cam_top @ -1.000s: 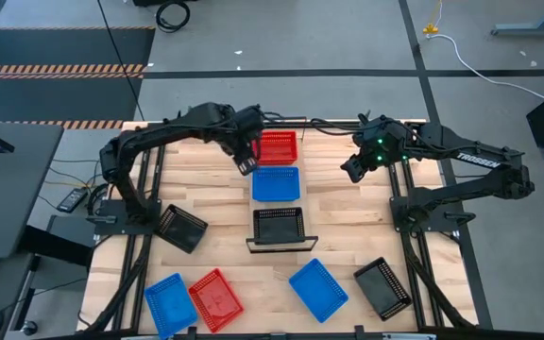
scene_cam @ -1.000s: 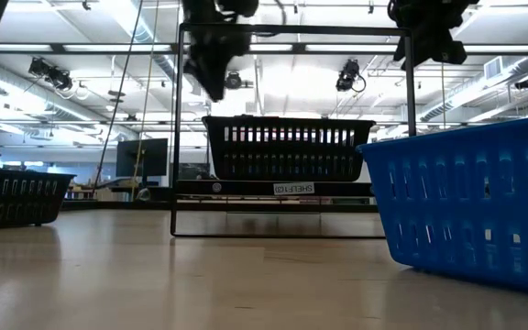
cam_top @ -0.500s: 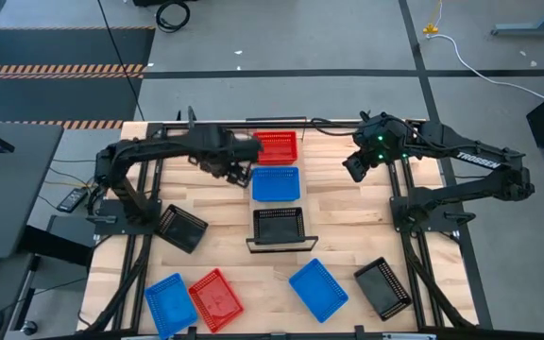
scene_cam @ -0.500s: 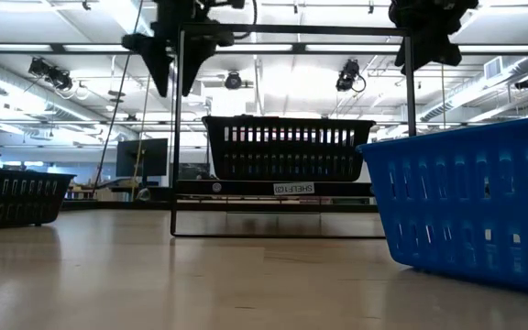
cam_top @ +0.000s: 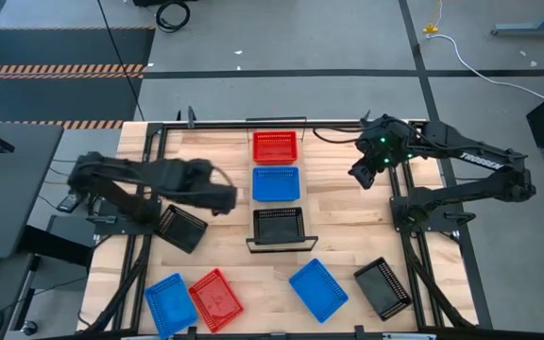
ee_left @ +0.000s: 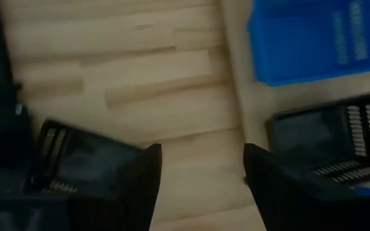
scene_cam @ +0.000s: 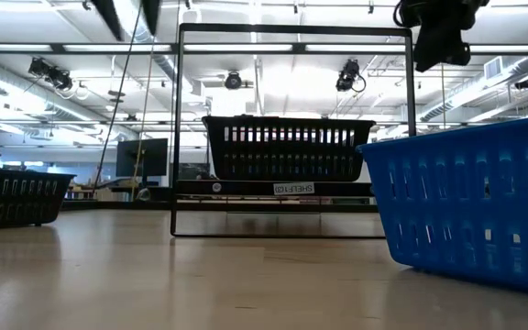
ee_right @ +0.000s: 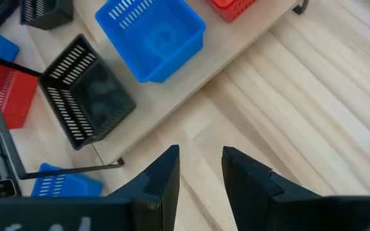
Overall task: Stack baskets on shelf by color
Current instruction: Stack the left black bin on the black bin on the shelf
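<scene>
The shelf [cam_top: 281, 247] carries three baskets in a row: red [cam_top: 275, 146] at the far end, blue [cam_top: 276, 183] in the middle, black [cam_top: 280, 226] nearest. Five more baskets lie on the tabletop: black [cam_top: 180, 228], blue [cam_top: 169, 302], red [cam_top: 216, 299], blue [cam_top: 317, 289], black [cam_top: 382, 288]. My left gripper [cam_top: 220, 198] [ee_left: 201, 186] hangs open and empty above bare wood between the loose black basket [ee_left: 76, 160] and the shelf. My right gripper [cam_top: 359, 175] [ee_right: 201, 173] is open and empty, raised over the table to the right of the shelf.
A thin black metal frame [scene_cam: 291, 30] stands over the shelf's near end. The arms' bases and dark rails run along both sides of the table. Bare planks lie between the shelf and each row of loose baskets.
My left gripper has swung away from the shelf's far end, by the red basket, toward the table's left and near side. It now hangs close to the loose black basket. The baskets have stayed where they were.
</scene>
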`<control>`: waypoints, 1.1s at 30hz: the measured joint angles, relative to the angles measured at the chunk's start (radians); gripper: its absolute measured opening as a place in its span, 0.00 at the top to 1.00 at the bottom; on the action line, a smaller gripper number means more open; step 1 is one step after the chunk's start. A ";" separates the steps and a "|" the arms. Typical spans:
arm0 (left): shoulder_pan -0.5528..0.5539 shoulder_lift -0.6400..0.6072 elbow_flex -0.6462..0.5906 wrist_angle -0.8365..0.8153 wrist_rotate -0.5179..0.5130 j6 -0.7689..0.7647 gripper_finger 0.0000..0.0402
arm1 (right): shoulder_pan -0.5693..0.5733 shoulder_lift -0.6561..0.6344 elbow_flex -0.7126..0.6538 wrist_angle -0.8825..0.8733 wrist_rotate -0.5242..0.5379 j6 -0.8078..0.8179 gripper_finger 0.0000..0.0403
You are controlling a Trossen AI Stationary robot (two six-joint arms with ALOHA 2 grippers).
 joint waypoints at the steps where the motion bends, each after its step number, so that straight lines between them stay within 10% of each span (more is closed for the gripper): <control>1: -0.023 -0.028 -0.035 -0.002 -0.001 -0.059 0.44 | 0.000 -0.007 0.000 0.003 0.001 -0.005 0.70; 8: -0.122 -0.263 -0.378 0.102 0.029 -0.436 0.47 | 0.000 -0.035 0.000 0.012 0.027 -0.025 0.70; 19: -0.014 -0.371 -0.845 0.464 0.296 -0.601 0.41 | 0.000 -0.033 0.000 0.013 0.022 0.046 0.70; 33: 0.186 -0.345 -0.919 0.562 0.181 -0.587 0.38 | 0.002 -0.033 0.000 0.016 0.017 0.095 0.70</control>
